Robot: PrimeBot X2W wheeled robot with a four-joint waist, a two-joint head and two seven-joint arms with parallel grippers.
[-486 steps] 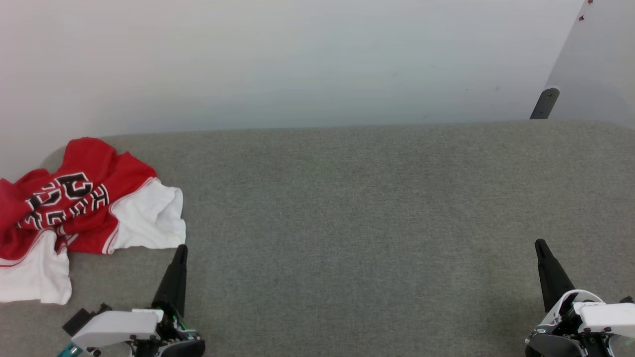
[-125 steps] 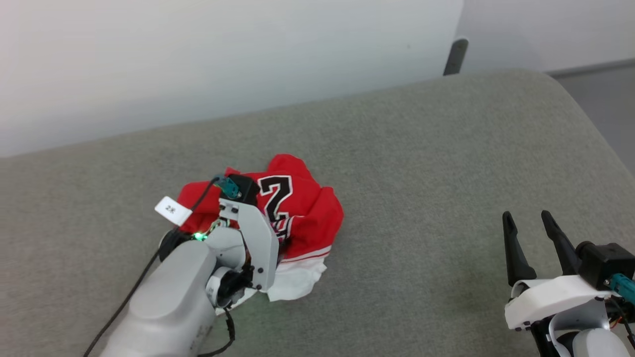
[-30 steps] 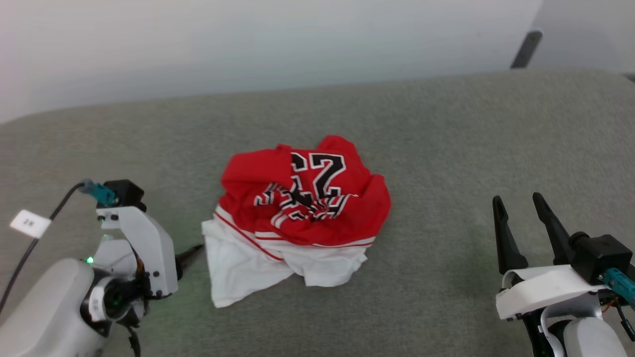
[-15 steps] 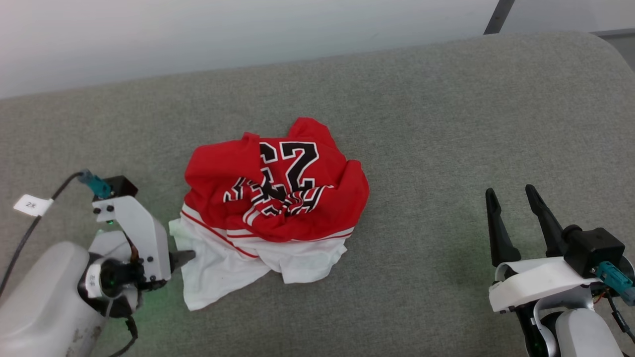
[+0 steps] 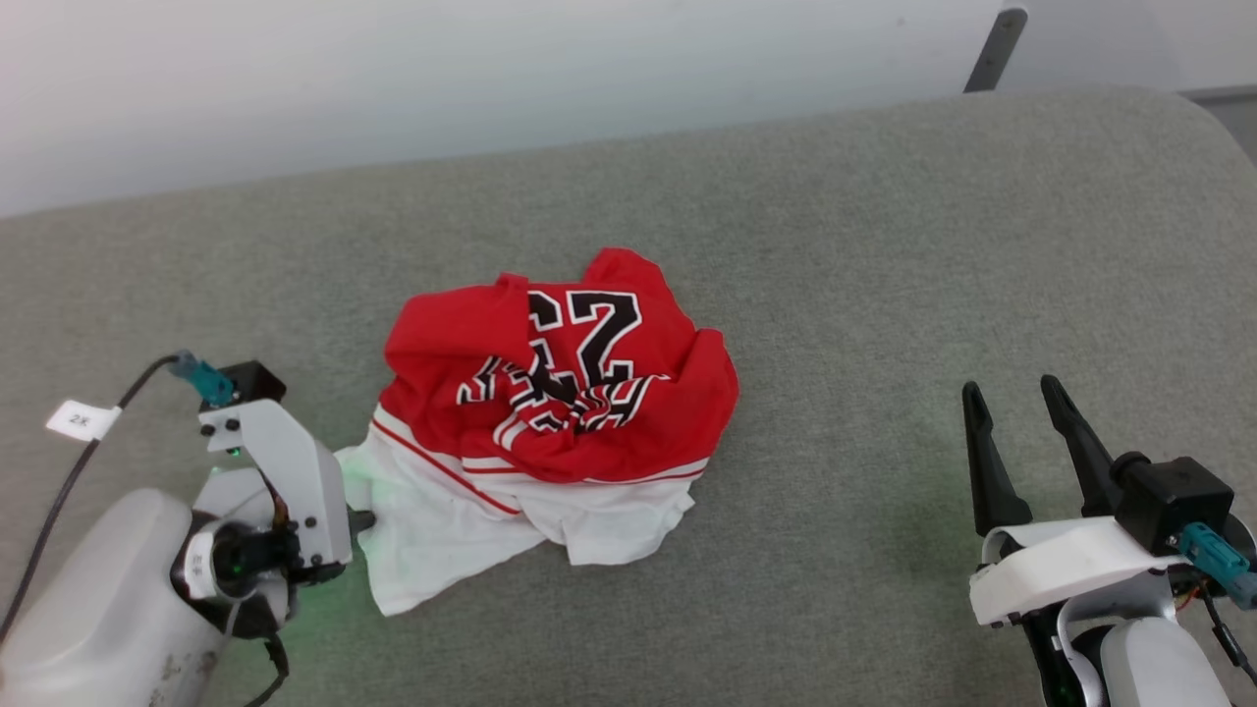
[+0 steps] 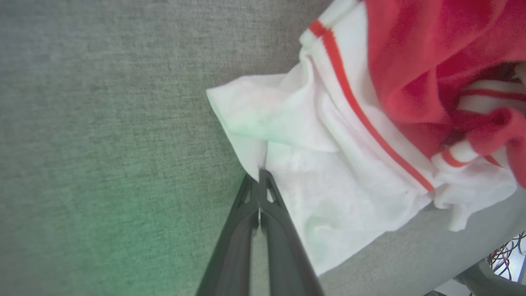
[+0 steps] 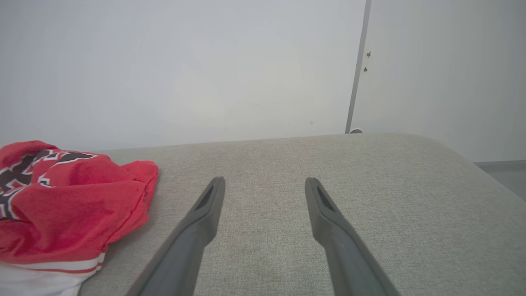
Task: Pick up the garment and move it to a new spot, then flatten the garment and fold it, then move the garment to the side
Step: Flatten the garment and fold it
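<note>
A grey fabric surface (image 7: 370, 197) spreads beneath and ahead of my right gripper (image 7: 265, 181); beyond it rises a plain white wall (image 7: 185, 74).

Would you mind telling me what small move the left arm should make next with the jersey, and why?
Probably draw the left gripper gently away from the heap. It looks shut on the white edge of the jersey, which lies crumpled on the grey cushion, so pulling that edge outward should start spreading it. The right gripper stands open, well clear.

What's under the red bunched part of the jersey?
The garment: white sleeve fabric spreads out from under the red, on the grey cushion. Anything deeper is covered.
</note>
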